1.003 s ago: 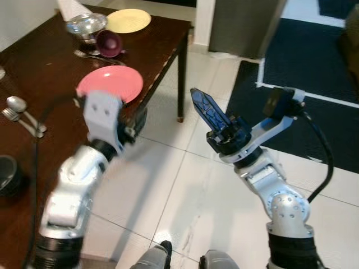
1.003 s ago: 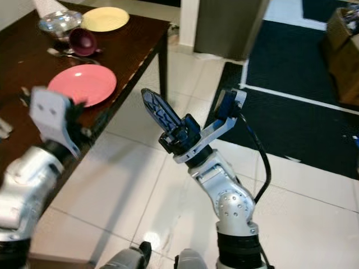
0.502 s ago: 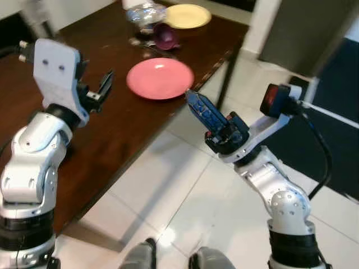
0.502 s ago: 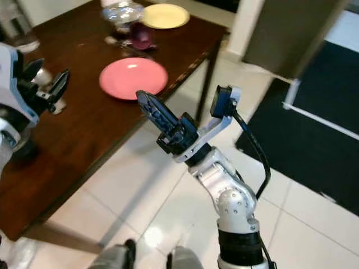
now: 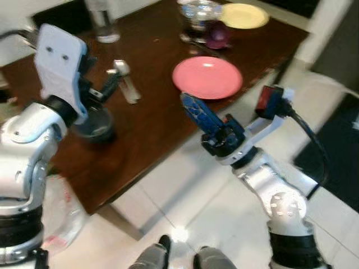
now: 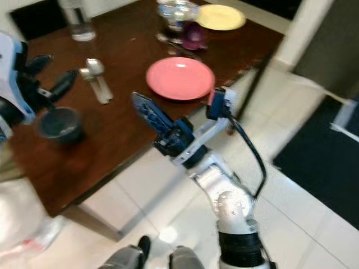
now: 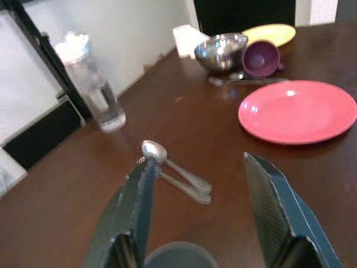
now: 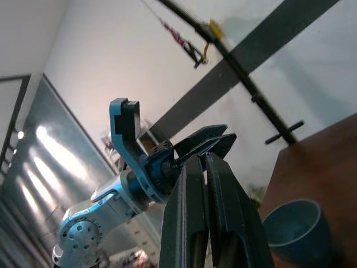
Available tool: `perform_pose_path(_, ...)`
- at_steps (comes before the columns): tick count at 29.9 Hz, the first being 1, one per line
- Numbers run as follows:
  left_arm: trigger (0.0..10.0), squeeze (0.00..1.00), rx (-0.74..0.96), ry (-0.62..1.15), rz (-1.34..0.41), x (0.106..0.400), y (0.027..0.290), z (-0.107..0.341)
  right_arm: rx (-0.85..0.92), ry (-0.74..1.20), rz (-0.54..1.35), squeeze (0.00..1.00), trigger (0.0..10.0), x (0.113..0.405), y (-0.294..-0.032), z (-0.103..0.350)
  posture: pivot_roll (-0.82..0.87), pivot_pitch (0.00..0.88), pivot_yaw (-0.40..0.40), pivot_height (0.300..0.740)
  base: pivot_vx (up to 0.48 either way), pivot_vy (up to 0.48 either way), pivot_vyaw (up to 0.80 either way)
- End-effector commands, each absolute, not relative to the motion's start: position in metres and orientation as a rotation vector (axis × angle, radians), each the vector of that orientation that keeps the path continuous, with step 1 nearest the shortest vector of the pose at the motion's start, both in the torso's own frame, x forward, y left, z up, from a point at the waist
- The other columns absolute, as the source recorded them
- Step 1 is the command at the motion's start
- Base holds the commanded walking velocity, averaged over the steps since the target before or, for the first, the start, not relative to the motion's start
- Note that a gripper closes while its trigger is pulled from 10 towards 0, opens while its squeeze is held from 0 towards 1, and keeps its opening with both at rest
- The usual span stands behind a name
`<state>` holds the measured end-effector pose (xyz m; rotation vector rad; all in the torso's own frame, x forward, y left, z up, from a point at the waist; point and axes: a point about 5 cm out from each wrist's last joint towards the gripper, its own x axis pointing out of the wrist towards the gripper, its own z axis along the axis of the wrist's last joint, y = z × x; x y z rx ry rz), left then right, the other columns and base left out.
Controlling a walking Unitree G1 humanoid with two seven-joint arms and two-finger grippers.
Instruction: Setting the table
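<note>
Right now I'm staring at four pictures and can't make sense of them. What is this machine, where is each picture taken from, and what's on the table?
It is a humanoid robot setting a table. The two wide pictures come from cameras in its head, looking down at its own silver arms. Each arm ends in a tool of two long black fingers.

The left tool is open and hovers over the table, above a dark bowl. The right tool has its fingers pressed together and holds nothing; it points up at the table's edge.

The other two pictures come from cameras on the wrists, looking along each tool's fingers. The left wrist's picture shows the tabletop best: a pink plate, cutlery, a glass bottle, a steel bowl, a purple cup and a yellow plate.
</note>
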<state>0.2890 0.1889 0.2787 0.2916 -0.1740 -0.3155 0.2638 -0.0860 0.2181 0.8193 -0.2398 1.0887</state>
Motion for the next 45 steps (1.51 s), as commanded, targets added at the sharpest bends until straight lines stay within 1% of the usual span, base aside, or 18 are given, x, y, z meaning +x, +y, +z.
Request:
perform_pose_path(1, 10.0, 0.00, 0.282, -0.136, -0.314, 0.290, 0.193, 0.277, 0.818, -0.232, 1.082, 0.00, 10.0, 0.264, -0.085, 0.216, -0.06, 0.004, 0.059, 0.740, 0.000, 0.000, 0.80)
perform_pose_path(12, 10.0, 0.00, 0.328, -0.062, -0.268, 0.305, 0.205, 0.274, 0.817, -0.222, 1.014, 0.00, 10.0, 0.270, -0.089, 0.212, -0.07, 0.007, 0.064, 0.740, 0.000, 0.000, 0.80)
perform_pose_path(16, 10.0, 0.00, 0.321, -0.050, -0.247, 0.312, 0.203, 0.270, 0.803, -0.217, 0.905, 0.00, 10.0, 0.279, -0.096, 0.208, -0.07, 0.010, 0.064, 0.740, 0.000, 0.000, 0.80)
perform_pose_path(19, 10.0, 0.00, 0.315, -0.048, -0.246, 0.314, 0.202, 0.269, 0.802, -0.217, 0.884, 0.00, 10.0, 0.281, -0.097, 0.207, -0.07, 0.011, 0.065, 0.740, 0.000, 0.000, 0.78)
perform_pose_path(20, 10.0, 0.00, 0.298, -0.043, -0.246, 0.316, 0.200, 0.267, 0.804, -0.212, 0.833, 0.00, 10.0, 0.285, -0.101, 0.205, -0.07, 0.014, 0.065, 0.740, 0.000, 0.000, 0.72)
perform_pose_path(21, 10.0, 0.00, 0.298, -0.043, -0.246, 0.316, 0.200, 0.267, 0.804, -0.212, 0.833, 0.00, 10.0, 0.285, -0.101, 0.205, -0.07, 0.014, 0.065, 0.740, 0.000, 0.000, 0.72)
perform_pose_path(22, 10.0, 0.00, 0.279, -0.036, -0.249, 0.318, 0.197, 0.264, 0.788, -0.214, 0.773, 0.00, 10.0, 0.289, -0.105, 0.204, -0.07, 0.016, 0.065, 0.740, 0.000, 0.000, 0.00)
perform_pose_path(23, 10.0, 0.00, 0.279, -0.036, -0.249, 0.318, 0.197, 0.264, 0.788, -0.214, 0.773, 0.00, 10.0, 0.289, -0.105, 0.204, -0.07, 0.016, 0.065, 0.740, 0.000, 0.000, 0.00)
perform_pose_path(25, 10.0, 0.00, 0.277, -0.017, -0.273, 0.323, 0.193, 0.256, 0.734, -0.212, 0.623, 0.00, 10.0, 0.300, -0.115, 0.201, -0.08, 0.020, 0.067, 0.740, 0.000, 0.000, 0.00)
perform_pose_path(26, 10.0, 0.00, 0.277, -0.017, -0.273, 0.323, 0.193, 0.256, 0.734, -0.212, 0.623, 0.00, 10.0, 0.300, -0.115, 0.201, -0.08, 0.020, 0.067, 0.740, 0.000, 0.000, 0.00)
perform_pose_path(28, 10.0, 0.00, 0.330, 0.000, -0.303, 0.330, 0.192, 0.249, 0.680, -0.220, 0.528, 0.00, 10.0, 0.305, -0.122, 0.201, -0.08, 0.024, 0.067, 0.740, 0.000, 0.000, 0.00)
perform_pose_path(31, 10.0, 0.00, 0.347, 0.002, -0.317, 0.332, 0.192, 0.248, 0.665, -0.224, 0.503, 0.00, 10.0, 0.306, -0.124, 0.201, -0.08, 0.024, 0.067, 0.740, 0.000, 0.000, 0.00)
perform_pose_path(35, 10.0, 0.00, 0.401, 0.026, -0.386, 0.349, 0.190, 0.243, 0.608, -0.226, 0.402, 0.00, 10.0, 0.311, -0.131, 0.199, -0.08, 0.029, 0.072, 0.740, 0.000, 0.000, 0.00)
perform_pose_path(40, 10.0, 0.00, 0.375, 0.039, -0.415, 0.359, 0.179, 0.239, 0.597, -0.221, 0.344, 0.00, 10.0, 0.314, -0.135, 0.196, -0.09, 0.031, 0.075, 0.740, 0.000, 0.000, 0.00)
perform_pose_path(42, 10.0, 0.00, 0.333, 0.041, -0.426, 0.363, 0.169, 0.234, 0.585, -0.224, 0.319, 0.00, 10.0, 0.314, -0.137, 0.195, -0.09, 0.031, 0.078, 0.740, 0.000, 0.000, 0.00)
perform_pose_path(44, 10.0, 0.00, 0.333, 0.041, -0.426, 0.363, 0.169, 0.234, 0.585, -0.224, 0.319, 0.00, 10.0, 0.314, -0.137, 0.195, -0.09, 0.031, 0.078, 0.740, 0.000, 0.000, 0.00)
perform_pose_path(45, 10.0, 0.00, 0.294, 0.020, -0.391, 0.365, 0.161, 0.230, 0.567, -0.229, 0.302, 0.00, 10.0, 0.314, -0.138, 0.195, -0.10, 0.034, 0.079, 0.740, 0.428, 0.000, 0.00)
